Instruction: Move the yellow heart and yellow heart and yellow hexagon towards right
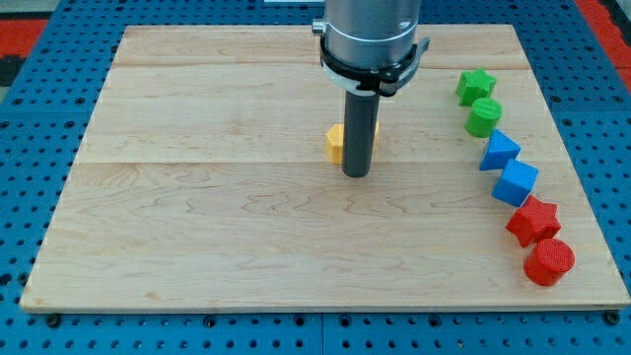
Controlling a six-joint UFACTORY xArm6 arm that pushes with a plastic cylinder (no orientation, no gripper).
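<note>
A yellow block (335,143) sits near the middle of the wooden board (197,217), mostly hidden behind my rod, so its shape cannot be made out. A sliver of yellow also shows at the rod's right side (377,129); whether it is a second block cannot be told. My tip (356,175) rests on the board just below and right of the yellow block, touching or nearly touching it.
Down the board's right side runs a curved line of blocks: a green star (475,85), a green cylinder-like block (483,116), a blue triangle-like block (499,151), a blue cube (515,182), a red star (533,220) and a red cylinder (548,261).
</note>
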